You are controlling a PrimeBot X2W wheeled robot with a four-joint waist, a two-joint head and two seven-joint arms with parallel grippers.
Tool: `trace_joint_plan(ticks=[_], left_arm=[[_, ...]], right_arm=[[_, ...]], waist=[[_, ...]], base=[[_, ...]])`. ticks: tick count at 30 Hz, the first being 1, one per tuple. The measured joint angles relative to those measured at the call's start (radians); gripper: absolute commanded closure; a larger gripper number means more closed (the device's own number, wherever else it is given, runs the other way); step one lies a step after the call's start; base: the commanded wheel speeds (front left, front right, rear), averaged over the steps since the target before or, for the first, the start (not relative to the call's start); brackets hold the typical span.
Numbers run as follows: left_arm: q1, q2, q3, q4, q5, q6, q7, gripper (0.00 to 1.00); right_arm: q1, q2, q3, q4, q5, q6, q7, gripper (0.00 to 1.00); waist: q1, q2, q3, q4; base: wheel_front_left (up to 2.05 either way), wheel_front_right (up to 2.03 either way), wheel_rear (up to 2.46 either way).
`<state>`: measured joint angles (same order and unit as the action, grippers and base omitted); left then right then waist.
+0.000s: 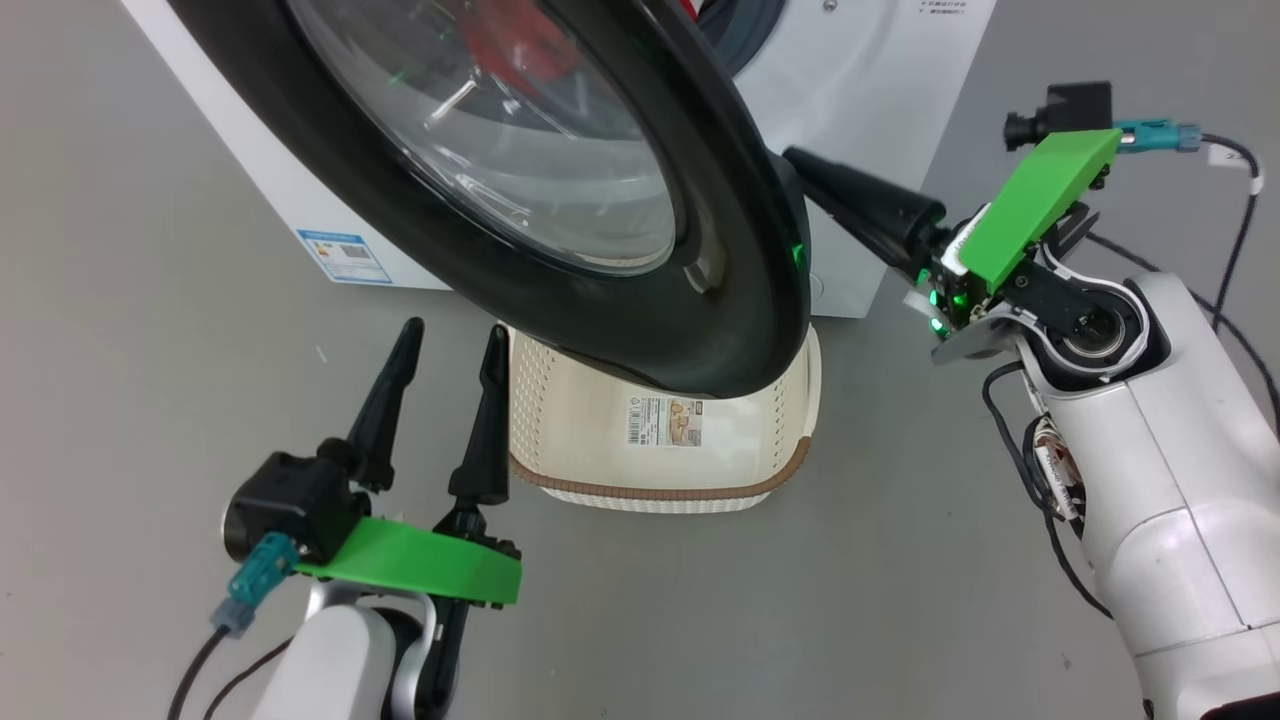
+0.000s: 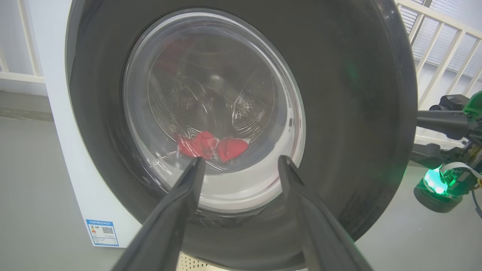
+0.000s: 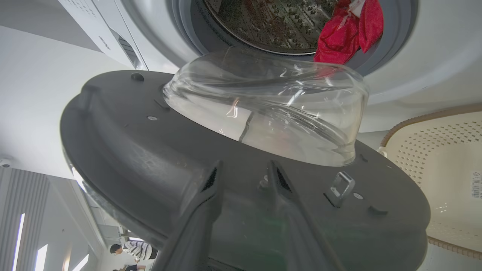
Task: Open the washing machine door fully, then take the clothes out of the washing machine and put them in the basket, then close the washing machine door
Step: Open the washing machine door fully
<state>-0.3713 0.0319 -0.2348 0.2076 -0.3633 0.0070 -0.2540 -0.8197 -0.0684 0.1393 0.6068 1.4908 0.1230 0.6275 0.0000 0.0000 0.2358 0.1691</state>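
Washing machine door (image 1: 745,300) ajar, facing left

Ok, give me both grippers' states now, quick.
Left gripper: open, holding nothing.
Right gripper: fingers parted, tips at the inner face of the washing machine door, nothing between them.

Bright even light, reflective glare, wide-angle edge distortion
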Motion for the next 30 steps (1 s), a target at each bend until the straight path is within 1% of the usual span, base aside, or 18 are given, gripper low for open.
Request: trace_joint_plan(ticks=[4,9,12,16,22,25,28,30], left_arm=[[0.000,0.000,0.003,-0.001,0.000,0.000,0.000,0.00],[0.000,0.000,0.013,-0.001,0.000,0.000,0.000,0.00],[0.000,0.000,0.019,-0.002,0.000,-0.001,0.000,0.00],[0.000,0.000,0.026,-0.002,0.001,-0.007,0.000,0.00],[0.001,0.000,0.035,-0.001,0.001,-0.009,0.000,0.00],[0.004,0.000,0.040,-0.002,0.001,-0.009,0.000,0.00],[0.012,0.000,0.051,-0.015,0.003,-0.008,0.000,0.00],[0.023,0.000,0.056,-0.024,0.003,-0.007,0.000,0.00]], right_arm=[[0.000,-0.011,0.011,-0.038,-0.077,0.000,-0.096,0.00],[0.007,-0.054,0.056,-0.103,-0.217,0.000,-0.263,0.00],[0.029,-0.087,0.101,-0.132,-0.321,0.000,-0.379,0.00],[0.053,-0.125,0.148,-0.154,-0.419,0.000,-0.521,0.00],[0.083,-0.190,0.200,-0.154,-0.627,0.000,-0.739,0.00],[0.108,-0.196,0.190,-0.126,-0.756,0.001,-0.828,0.00],[0.145,-0.180,0.132,-0.113,-0.890,0.001,-0.866,0.00],[0.181,-0.159,0.086,-0.127,-0.969,0.001,-0.876,0.00]], waist=[[0.0000,0.0000,0.002,-0.007],[0.0000,0.0000,0.004,-0.026],[0.0000,0.0000,0.007,-0.041],[0.0000,0.0000,0.013,-0.063],[0.0000,0.0000,0.018,-0.092],[0.0000,0.0000,0.015,-0.104],[0.0000,0.0000,0.009,-0.115],[0.0000,0.0000,0.005,-0.121]], base=[[0.00,0.00,0.00],[0.00,0.00,0.00],[0.00,0.00,0.00],[0.00,0.00,0.00],[0.00,0.00,0.00],[0.00,0.00,0.00],[0.00,0.00,0.00],[0.00,0.00,0.00]])
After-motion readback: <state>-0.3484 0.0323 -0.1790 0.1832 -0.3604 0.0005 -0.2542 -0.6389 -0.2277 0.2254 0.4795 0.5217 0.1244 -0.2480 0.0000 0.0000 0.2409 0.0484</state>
